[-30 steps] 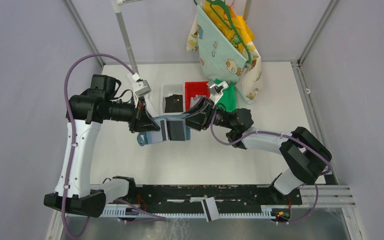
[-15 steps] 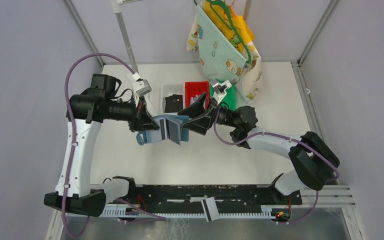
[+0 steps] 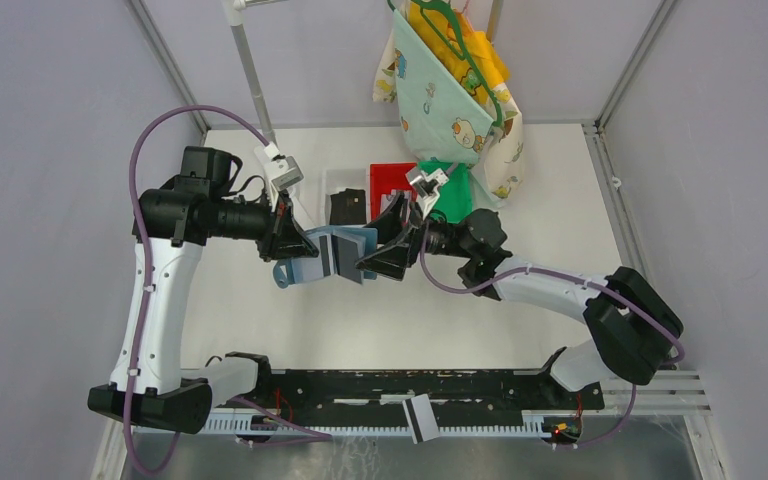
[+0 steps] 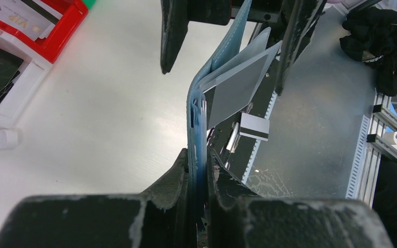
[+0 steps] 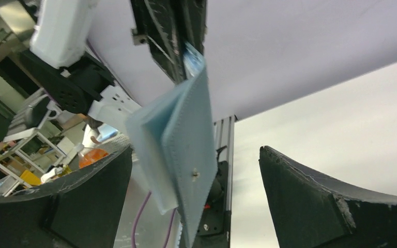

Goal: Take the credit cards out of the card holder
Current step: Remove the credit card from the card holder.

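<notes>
Teal card holder [image 4: 195, 116] above desk [image 4: 98, 113], clamped in L gripper [image 4: 199, 160] jaws; grey credit card [image 4: 238, 85] pokes out. R gripper [image 3: 388, 248] jaws wide apart round its free end. White card [image 4: 28, 23] in red tray [image 4: 67, 26]: "VIP".

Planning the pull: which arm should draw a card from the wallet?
Right. The right pincer stands open around the teal fold-over card holder and its protruding pale grey card; the left pincer clamps the holder.

Right gripper [image 3: 370, 250] let go of card holder [image 3: 332, 252]: jaws went from clamped to fully spread, now straddling its free end. Right elbow [image 3: 632, 322] drifted toward 4 o'clock.
</notes>
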